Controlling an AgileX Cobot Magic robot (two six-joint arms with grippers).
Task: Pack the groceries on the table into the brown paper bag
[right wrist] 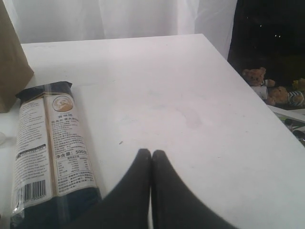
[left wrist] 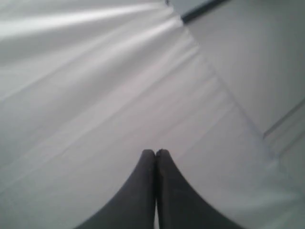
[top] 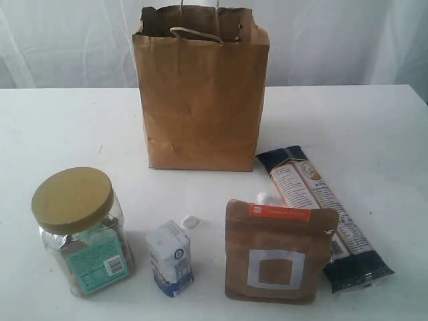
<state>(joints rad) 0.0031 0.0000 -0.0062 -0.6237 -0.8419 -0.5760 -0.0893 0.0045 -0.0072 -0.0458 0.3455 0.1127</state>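
Observation:
The brown paper bag (top: 200, 93) stands open at the back middle of the table (top: 53, 127). In front stand a clear jar with a tan lid (top: 80, 231), a small white-blue carton (top: 170, 257) and a brown pouch (top: 277, 251). A long dark packet (top: 324, 214) (right wrist: 50, 152) lies at the right. White caps (top: 190, 221) (top: 263, 198) peek out behind the carton and pouch. No can shows. My right gripper (right wrist: 151, 153) is shut and empty over bare table beside the packet. My left gripper (left wrist: 156, 152) is shut, facing white drapery. Neither gripper appears in the exterior view.
The table's right edge (right wrist: 248, 90) drops off to a dark area with teddy bears (right wrist: 267, 88). A corner of the bag (right wrist: 12, 67) stands beyond the packet in the right wrist view. White curtains (top: 348, 40) hang behind the table.

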